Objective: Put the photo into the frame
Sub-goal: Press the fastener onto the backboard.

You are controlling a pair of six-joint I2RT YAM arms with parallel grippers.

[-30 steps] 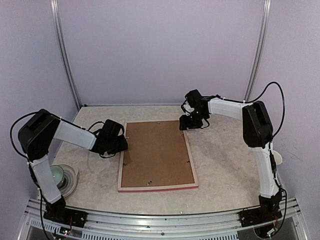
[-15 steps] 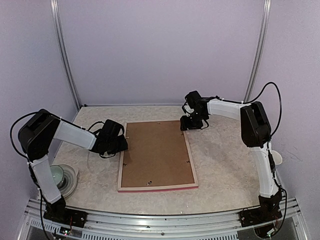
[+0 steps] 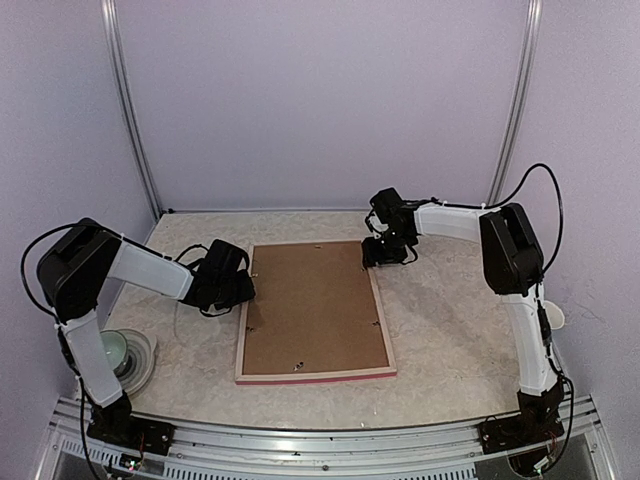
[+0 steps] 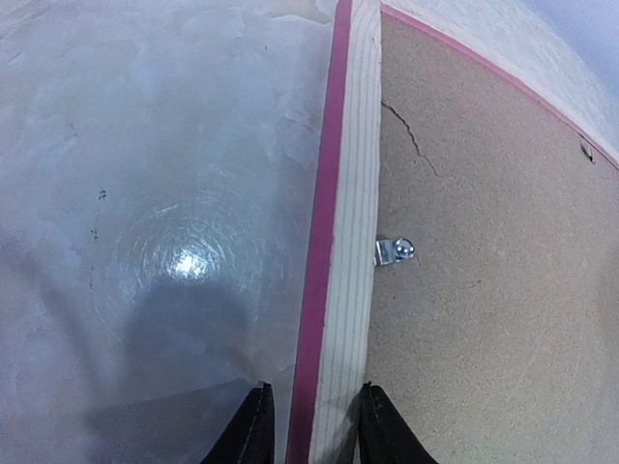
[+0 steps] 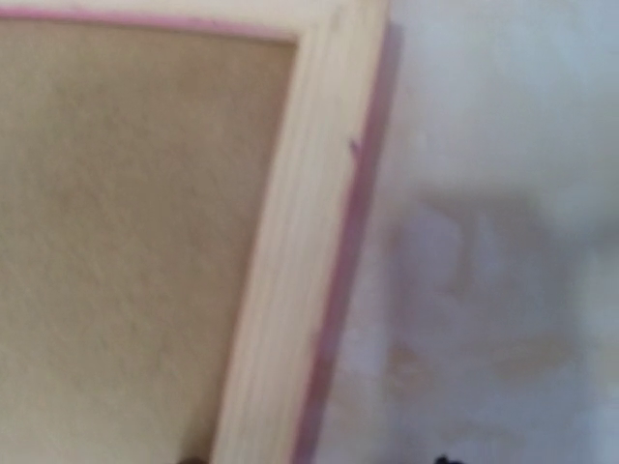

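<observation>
One frame (image 4: 350,193) edge inside left claw (image 4: 311,425)

This is a robot lab cell. Plain lilac walls (image 3: 320,100) and metal posts (image 3: 130,110) at 11 and 1 o'clock enclose a marbled table (image 3: 450,320). An aluminium rail (image 3: 320,440) runs at 6 o'clock.

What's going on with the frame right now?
The frame lies face down on the table, its brown backing board up. The left gripper straddles the frame's left rail, its fingers either side and not clearly clamped. The right gripper sits at the far right corner; whether it is open is unclear. No photo is in view.
</observation>
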